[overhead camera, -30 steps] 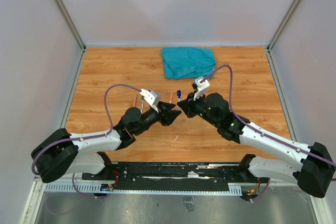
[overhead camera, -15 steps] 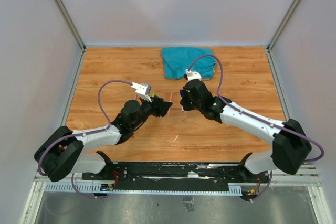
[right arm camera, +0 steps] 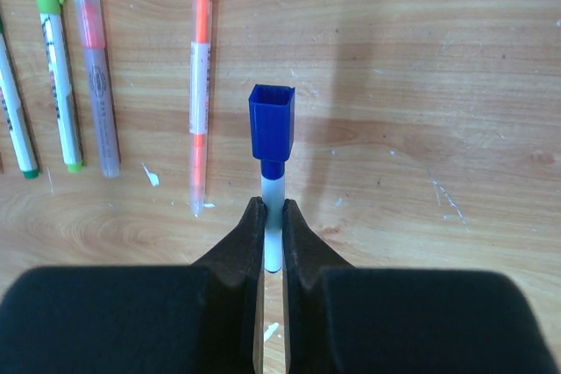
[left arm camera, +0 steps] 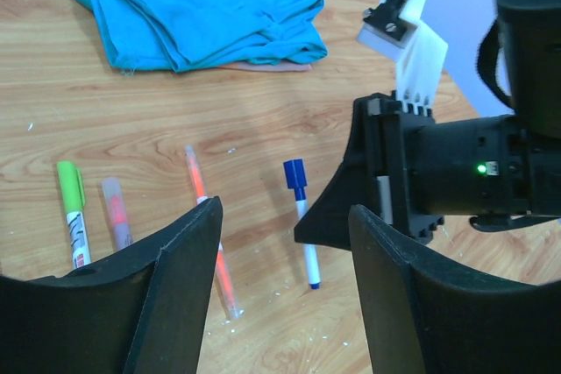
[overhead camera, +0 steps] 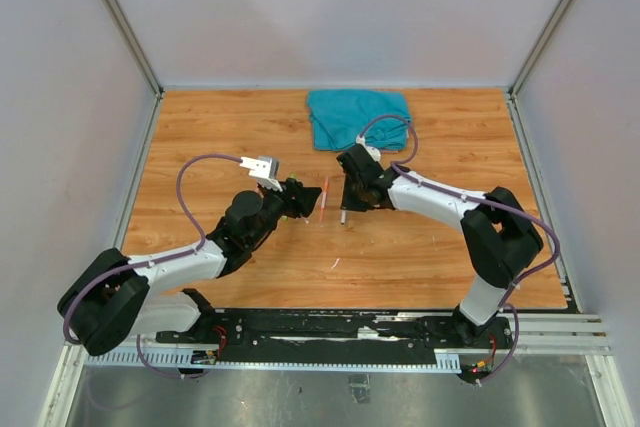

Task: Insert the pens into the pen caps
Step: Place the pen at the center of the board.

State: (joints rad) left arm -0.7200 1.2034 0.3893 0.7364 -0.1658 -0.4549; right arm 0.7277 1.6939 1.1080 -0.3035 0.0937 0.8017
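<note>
At the near edge of the wooden table [overhead camera: 200, 147] the two arms rose from their bases and leaned forward and inward, meeting near the middle of the boards. The left arm [overhead camera: 185, 259] ended in the left gripper [left arm camera: 285, 206], whose jaws stood spread wide over the table, closed on none of the pens. In its wrist view, the middle of the orange pen [right arm camera: 201, 67] passed behind one finger. Just beside it and facing it, the right arm [overhead camera: 440, 202] carried the right gripper [right arm camera: 273, 205], its jaws pressed together on the barrel of a white-barrelled pen [right arm camera: 273, 179]. That pen pointed away from the wrist, and a blue cap [right arm camera: 272, 122] sat on its end just beyond the fingertips. From the left wrist it looked to lie along the boards, though whether it rested there or was slightly lifted could not be told. The orange pen lay flat between the two grippers, roughly parallel to the held pen, near it but apart. Farther to the side lay a pale pen [right arm camera: 93, 76] with a red core and a green pen [right arm camera: 54, 59], just beside each other, with a fourth pen [right arm camera: 13, 102] at the frame's edge. Beyond them all, toward the far edge, lay a crumpled teal cloth [overhead camera: 358, 117], well apart from the pens.
</note>
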